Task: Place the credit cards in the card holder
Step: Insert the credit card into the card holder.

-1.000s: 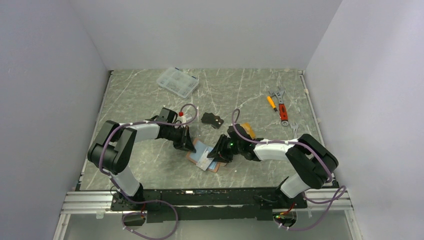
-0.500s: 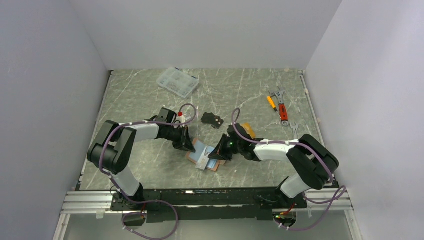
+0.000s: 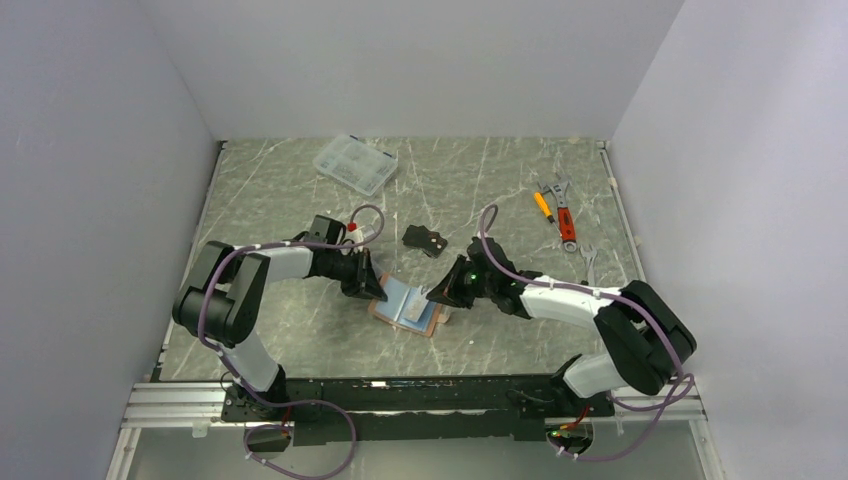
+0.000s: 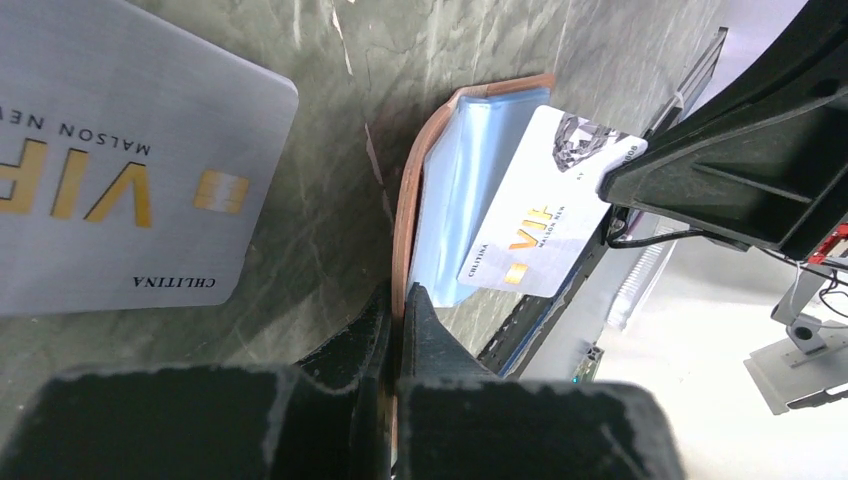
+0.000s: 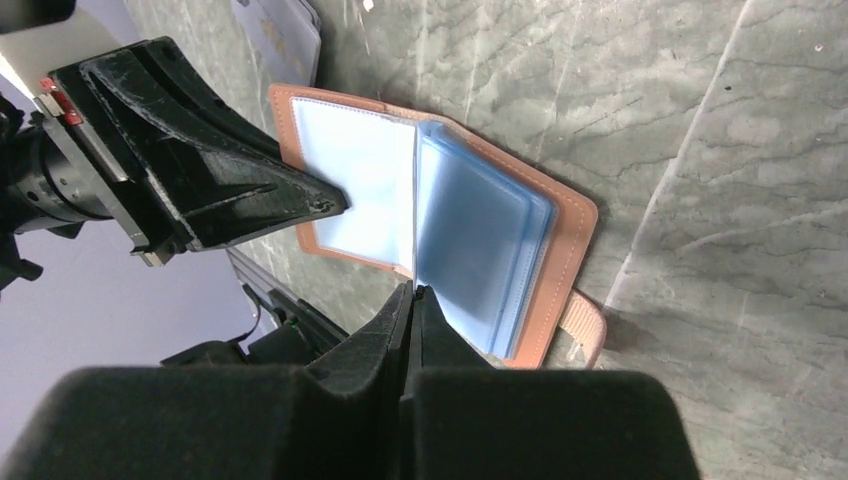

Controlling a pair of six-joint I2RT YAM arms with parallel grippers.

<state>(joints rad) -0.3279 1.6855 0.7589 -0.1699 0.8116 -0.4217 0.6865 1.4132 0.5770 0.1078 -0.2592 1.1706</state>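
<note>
The pinkish-brown card holder (image 3: pixel 410 308) lies open on the table, its blue sleeves (image 5: pixel 480 240) showing. My left gripper (image 3: pixel 372 286) is shut on the edge of its cover (image 4: pixel 410 190). My right gripper (image 3: pixel 440 293) is shut on a silver-grey credit card (image 4: pixel 545 215) and holds it on edge over the sleeves, at the holder's middle fold (image 5: pixel 414 230). Another silver-grey card (image 4: pixel 110 170) lies flat on the table beside the holder. A black card (image 3: pixel 424 240) lies just behind it. The orange-gold card is out of view.
A clear plastic compartment box (image 3: pixel 355 165) stands at the back left. Wrenches and a screwdriver (image 3: pixel 558 212) lie at the back right. The holder's closing tab (image 5: pixel 588 322) sticks out toward my right gripper. The table's front rail (image 3: pixel 400 385) runs near the holder.
My right gripper has turned and drawn slightly back with the silver card, its arm swinging out to the right. The holder now lies flatter and more open. The left gripper shifted slightly.
</note>
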